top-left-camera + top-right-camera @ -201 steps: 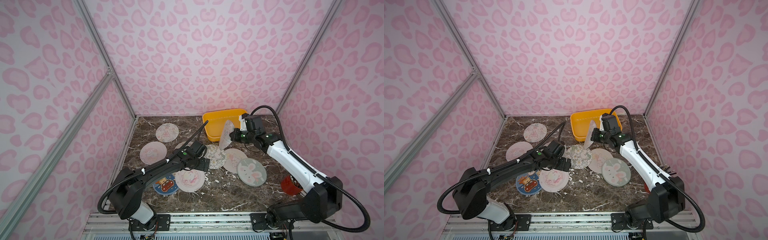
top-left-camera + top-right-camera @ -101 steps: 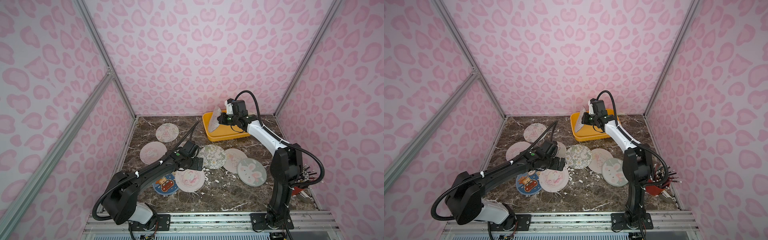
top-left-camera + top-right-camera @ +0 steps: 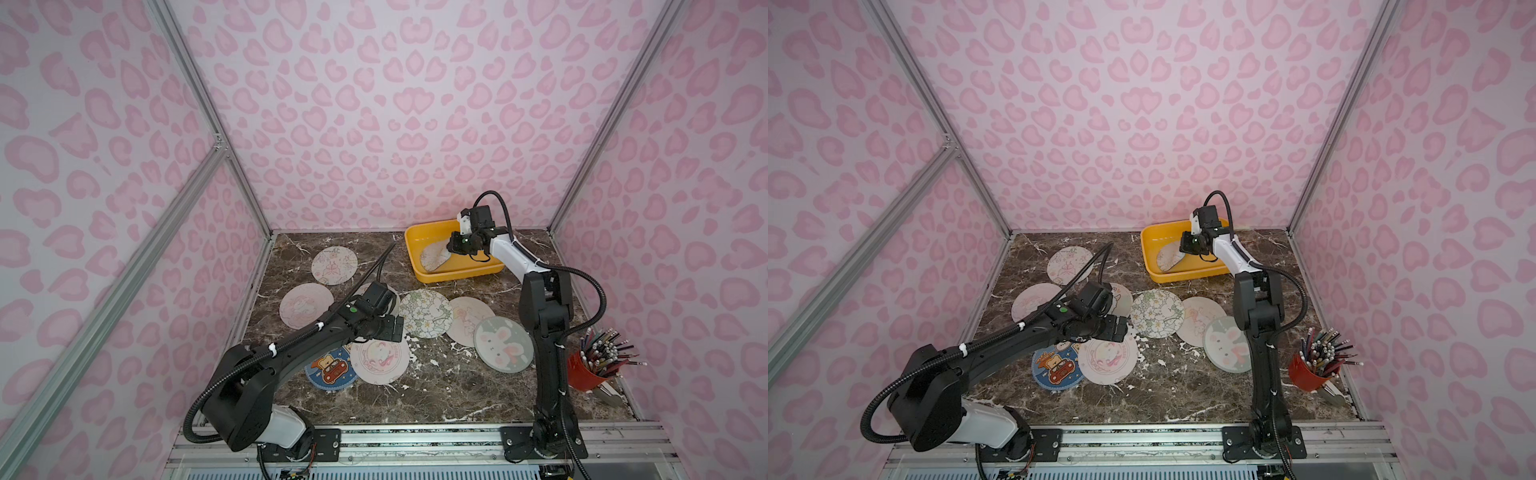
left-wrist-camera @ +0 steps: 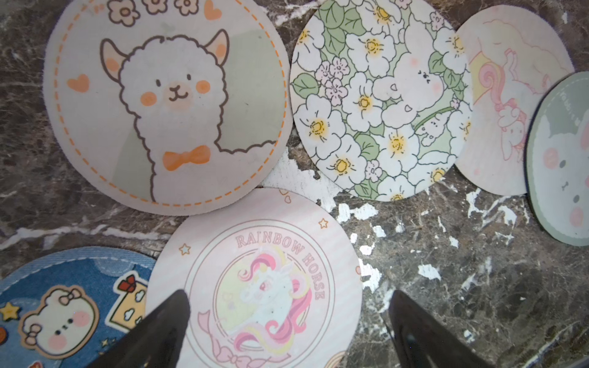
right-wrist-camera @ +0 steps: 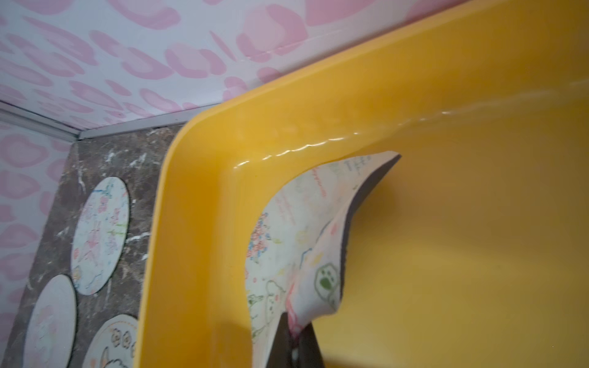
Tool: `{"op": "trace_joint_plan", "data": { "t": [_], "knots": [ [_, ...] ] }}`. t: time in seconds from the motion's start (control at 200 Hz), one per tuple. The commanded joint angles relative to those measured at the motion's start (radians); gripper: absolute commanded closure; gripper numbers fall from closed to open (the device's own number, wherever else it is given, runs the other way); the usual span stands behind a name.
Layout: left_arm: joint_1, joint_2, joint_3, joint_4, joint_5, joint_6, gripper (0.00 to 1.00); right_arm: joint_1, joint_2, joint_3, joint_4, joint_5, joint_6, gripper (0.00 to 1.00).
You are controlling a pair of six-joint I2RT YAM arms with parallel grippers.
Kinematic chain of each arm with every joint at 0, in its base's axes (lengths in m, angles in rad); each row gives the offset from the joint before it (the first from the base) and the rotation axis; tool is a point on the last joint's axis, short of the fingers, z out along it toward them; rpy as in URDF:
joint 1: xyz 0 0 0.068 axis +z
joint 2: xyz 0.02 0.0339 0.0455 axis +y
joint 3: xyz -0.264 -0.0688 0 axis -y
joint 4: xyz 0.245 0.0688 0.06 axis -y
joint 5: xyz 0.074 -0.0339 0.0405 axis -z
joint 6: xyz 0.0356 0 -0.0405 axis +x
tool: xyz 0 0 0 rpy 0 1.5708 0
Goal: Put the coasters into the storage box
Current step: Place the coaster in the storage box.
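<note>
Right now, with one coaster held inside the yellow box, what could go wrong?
The right gripper pinches the bent coaster by its edge, resting on the storage box floor; released, it might stay bent instead of lying flat. The open left gripper hangs over the rainbow horse coaster, which overlaps the blue coaster; a grab could drag both.

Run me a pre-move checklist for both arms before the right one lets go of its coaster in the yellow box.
1. Right gripper shut on the held coaster: ok.
2. Held coaster inside the storage box walls: ok.
3. Held coaster flat on the box floor: not ok; it is curled, one edge raised.
4. Left gripper open: ok.
5. Left gripper straddling the rainbow horse coaster: ok.
6. Left fingers touching the table: no.
</note>
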Motion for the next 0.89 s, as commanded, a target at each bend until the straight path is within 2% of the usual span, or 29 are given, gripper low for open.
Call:
{"op": "trace_joint_plan", "data": {
  "t": [0.0, 0.065, 0.095, 0.19, 0.26, 0.38, 0.53, 0.65, 0.89],
  "knots": [
    [0.002, -0.008, -0.007, 0.004, -0.019, 0.008, 0.00, -0.005, 0.029, 0.032, -0.065, 0.045, -0.051, 1.00],
    [0.004, -0.009, -0.008, 0.003, -0.024, 0.007, 0.00, -0.007, 0.036, 0.043, -0.080, 0.067, -0.056, 0.99],
    [0.004, -0.010, -0.008, 0.000, -0.026, 0.005, 0.00, -0.007, 0.036, 0.045, -0.087, 0.082, -0.057, 0.93],
    [0.005, -0.012, -0.008, -0.006, -0.032, 0.005, 0.00, -0.009, 0.032, 0.051, -0.119, 0.123, -0.062, 0.62],
    [0.005, -0.014, -0.012, -0.010, -0.038, 0.002, 0.00, -0.010, 0.019, 0.044, -0.133, 0.151, -0.063, 0.50],
    [0.008, -0.020, -0.019, -0.011, -0.049, -0.005, 0.00, -0.010, -0.031, -0.001, -0.118, 0.173, -0.063, 0.38],
    [0.007, -0.022, -0.020, -0.015, -0.056, -0.015, 0.00, -0.010, -0.107, -0.058, -0.101, 0.192, -0.057, 0.30],
    [0.007, -0.021, -0.016, -0.015, -0.055, -0.020, 0.00, -0.010, -0.184, -0.136, -0.081, 0.175, -0.055, 0.27],
    [0.007, 0.046, 0.029, 0.008, -0.025, -0.019, 0.01, 0.001, -0.446, -0.501, 0.014, 0.107, -0.041, 0.25]
  ]
}}
